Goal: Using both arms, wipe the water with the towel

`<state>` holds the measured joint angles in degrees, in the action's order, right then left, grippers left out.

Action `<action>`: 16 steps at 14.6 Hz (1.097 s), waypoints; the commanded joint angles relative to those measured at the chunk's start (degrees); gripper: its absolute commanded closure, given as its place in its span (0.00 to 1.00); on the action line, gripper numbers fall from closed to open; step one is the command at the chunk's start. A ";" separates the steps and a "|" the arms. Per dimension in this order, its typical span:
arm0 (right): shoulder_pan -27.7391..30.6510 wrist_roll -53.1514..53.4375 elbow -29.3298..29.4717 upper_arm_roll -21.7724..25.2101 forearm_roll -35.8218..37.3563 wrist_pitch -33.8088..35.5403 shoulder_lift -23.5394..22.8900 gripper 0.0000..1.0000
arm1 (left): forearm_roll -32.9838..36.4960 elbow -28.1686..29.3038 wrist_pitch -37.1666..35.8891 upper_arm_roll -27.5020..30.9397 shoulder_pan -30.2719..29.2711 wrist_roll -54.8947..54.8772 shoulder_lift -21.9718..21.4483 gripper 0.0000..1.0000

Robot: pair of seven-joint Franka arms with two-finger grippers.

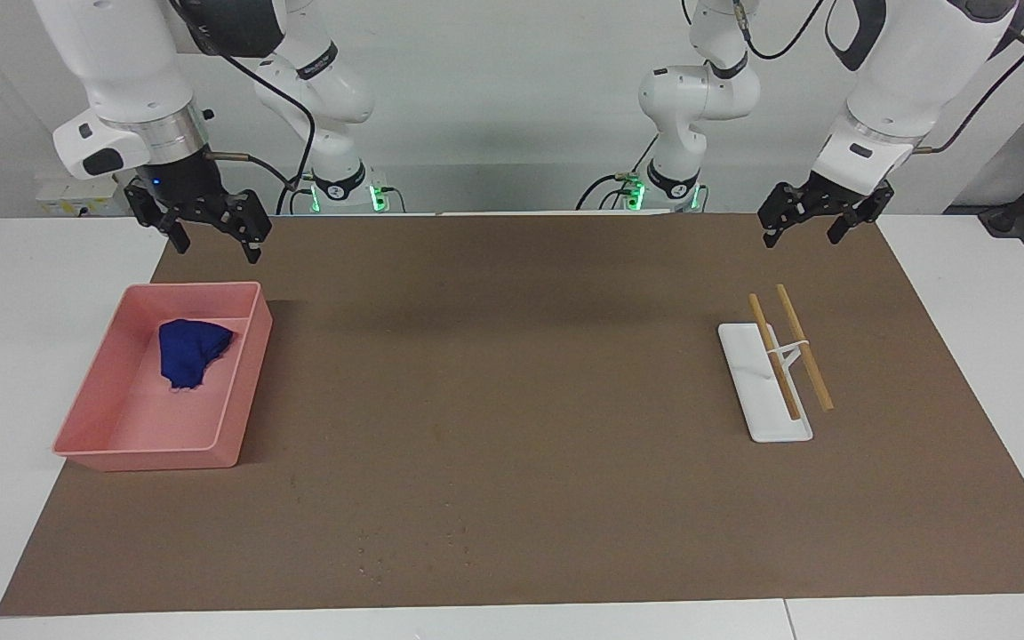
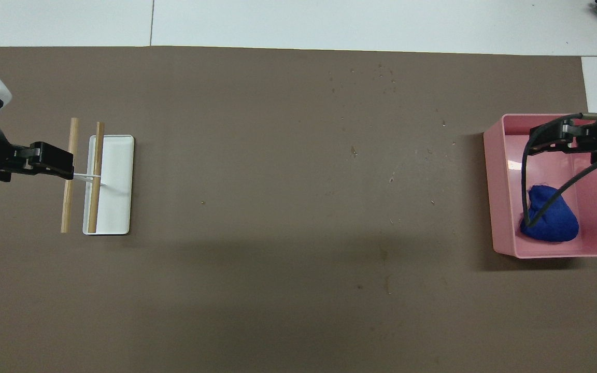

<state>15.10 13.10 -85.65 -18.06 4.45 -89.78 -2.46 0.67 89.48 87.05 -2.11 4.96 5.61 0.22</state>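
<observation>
The towel (image 1: 193, 352), a crumpled royal-blue cloth, lies in the pink tray (image 1: 148, 458) at the right arm's end of the table. It also shows in the overhead view (image 2: 553, 221). My right gripper (image 1: 215, 242) hangs open and empty, high over the tray and well clear of the towel; the overhead view shows it over the tray (image 2: 547, 140). My left gripper (image 1: 802, 236) hangs open and empty in the air over the wooden rack at the left arm's end (image 2: 52, 160). Small water droplets (image 1: 405, 547) speckle the brown mat far from the robots (image 2: 376, 77).
A white base with two wooden bars (image 1: 779, 382) stands on the brown mat (image 1: 512, 400) at the left arm's end; it also shows in the overhead view (image 2: 114, 181). The right arm's black cable crosses over the tray (image 2: 529, 176) in the overhead view.
</observation>
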 commanded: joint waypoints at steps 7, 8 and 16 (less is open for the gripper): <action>-13.78 -1.50 -0.21 15.95 -1.64 3.64 1.41 0.00 | -0.06 1.83 0.67 0.18 0.05 0.19 -1.54 0.00; -14.31 -1.76 -0.39 17.00 -1.64 3.99 1.93 0.00 | -0.06 1.83 0.75 0.18 0.05 0.19 -1.54 0.00; -14.84 -3.96 -5.93 17.62 -4.45 3.38 5.54 0.00 | -0.06 1.83 0.67 0.18 0.05 0.28 -1.54 0.00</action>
<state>0.95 10.45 -88.95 -1.06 1.00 -85.14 1.20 0.68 89.48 87.05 -2.11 4.96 5.61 0.22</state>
